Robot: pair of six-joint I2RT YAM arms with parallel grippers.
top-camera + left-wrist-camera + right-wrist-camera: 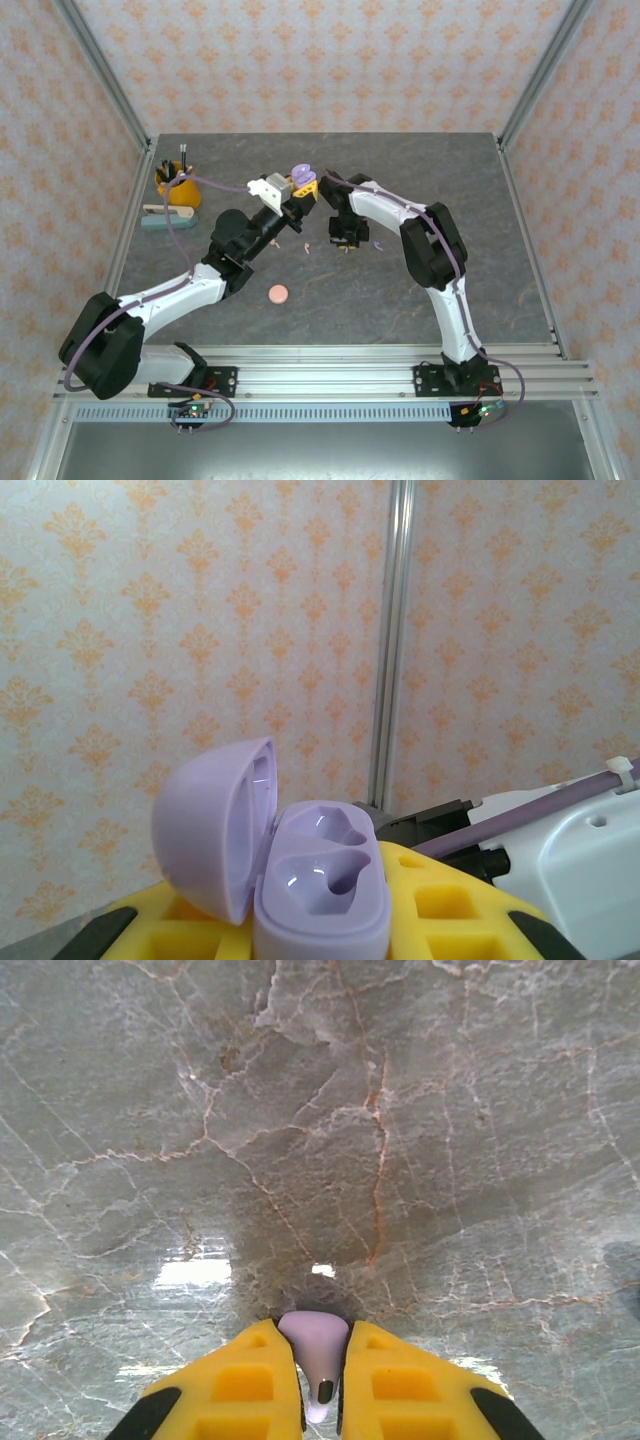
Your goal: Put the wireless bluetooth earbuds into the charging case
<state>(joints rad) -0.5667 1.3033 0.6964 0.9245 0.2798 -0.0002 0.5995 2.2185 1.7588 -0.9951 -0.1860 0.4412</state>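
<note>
Right gripper [320,1362]: yellow fingers [250,1380] clenched on a small lilac stemmed earbud [313,1334], rounded head protruding past the fingertips. It points straight down, low over the grey veined marble-look table [420,1140]; whether the earbud touches the surface cannot be told.

Left gripper [320,935]: yellow fingers grasp a lilac round plastic charging case [322,880], held upright and raised above the table. Lid [215,830] hinged open to the left; both moulded wells empty.

From overhead, the case [300,176] sits up-left of the right gripper [345,238], near but apart. Tiny pale pink bits [302,246] lie between the arms, too small to identify. A pale pink round disc-like case [278,294] lies nearer the bases. A yellow cup of pens [177,186] stands far left.
</note>
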